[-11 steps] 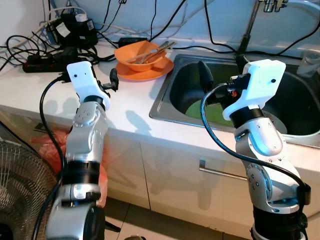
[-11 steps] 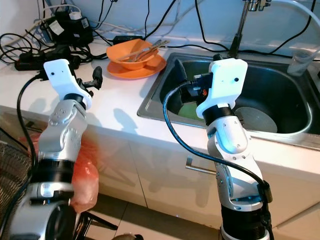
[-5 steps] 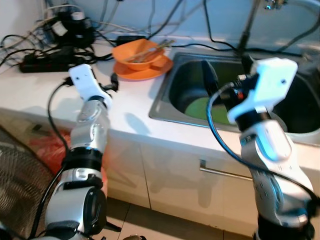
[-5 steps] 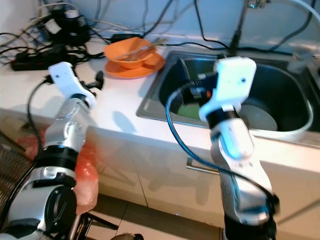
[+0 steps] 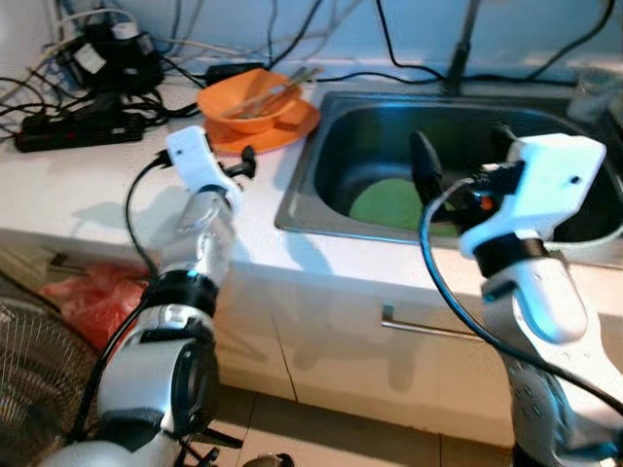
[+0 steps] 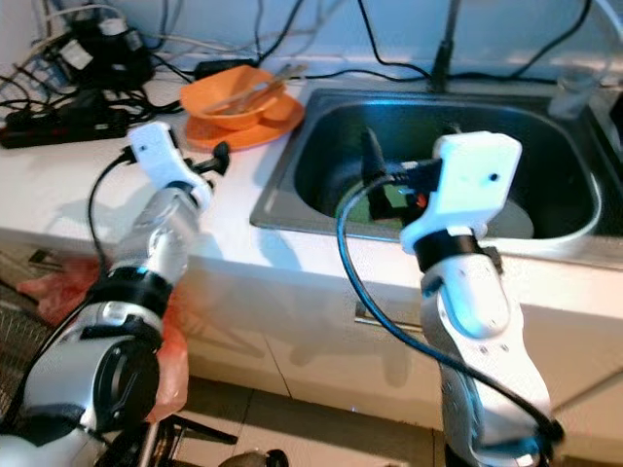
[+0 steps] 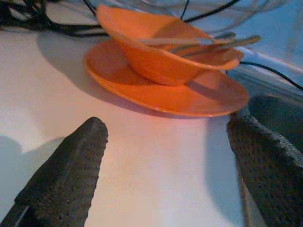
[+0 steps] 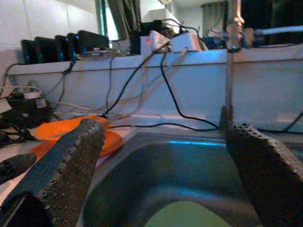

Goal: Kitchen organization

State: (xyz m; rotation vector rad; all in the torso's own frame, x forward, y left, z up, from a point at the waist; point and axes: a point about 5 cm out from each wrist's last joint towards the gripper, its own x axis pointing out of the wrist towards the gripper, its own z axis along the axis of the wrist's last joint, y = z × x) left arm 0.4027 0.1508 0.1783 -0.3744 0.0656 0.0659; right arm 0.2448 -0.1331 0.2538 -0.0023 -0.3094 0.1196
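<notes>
Left gripper (image 7: 161,156): its 2 black fingers (image 7: 66,175) stand wide apart with nothing between them, poised low over the white counter (image 5: 97,195) on the side of the sink (image 5: 321,136) away from the basin, and aimed straight at the orange bowl (image 7: 161,56). That bowl sits nested on an orange plate (image 7: 189,97) just beside the sink's left rim, with what appear to be 2 metal utensils (image 7: 203,43) resting across its mouth; the wide spread of the fingers reads as preparation to take the plate edge or bowl rim, though no contact has been made and a strip of bare counter separates fingertips from plate. Right gripper (image 8: 161,156): likewise fully spread and holding nothing, held above the front edge of the sink and looking into the basin. Inside the sink lies a green plate (image 5: 384,202), flat on the bottom, with a grey round dish (image 6: 506,222) partly hidden behind the right forearm. Judgement: the orange stack is the object in hand for the left arm, while the right arm is stationed over the sink either to receive it or to deal with the dishes there. Well to the left of the sink, a black power strip (image 5: 68,131) and tangled cables (image 5: 97,58) crowd the counter; a faucet stem (image 5: 458,49) rises at the sink's rear. Risk noted: loose utensils may slide if the bowl is tilted.
</notes>
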